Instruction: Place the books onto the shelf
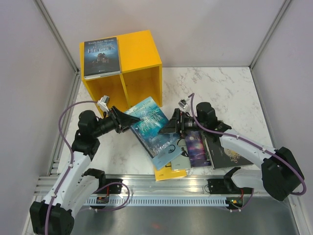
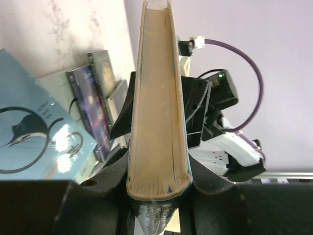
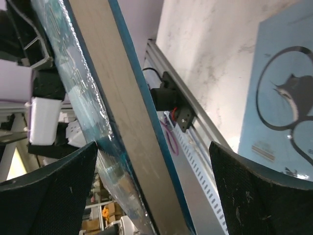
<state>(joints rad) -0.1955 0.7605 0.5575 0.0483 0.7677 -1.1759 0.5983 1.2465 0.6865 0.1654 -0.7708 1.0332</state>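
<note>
We take the shelf as our landmark. It stands at the far left of the table, with both square compartments open toward the arms. A dark blue book lies flat on its top, over the left compartment.

Just in front of the shelf's right compartment, the left gripper clamps the held book at its left edge. In the left wrist view the jaws press both covers, with the page block standing between them. The book's far corner comes close to the shelf's front lower edge without touching it.

The right gripper meets the same book at its opposite edge. Its fingers are spread wide and grip nothing. In the right wrist view the book passes nearer the left-hand finger, with room on the other side.

Further from the shelf, toward the arms, lie the light blue book, the yellow book, the purple book and the black-and-gold book. Bare marble lies to the right of the shelf.
</note>
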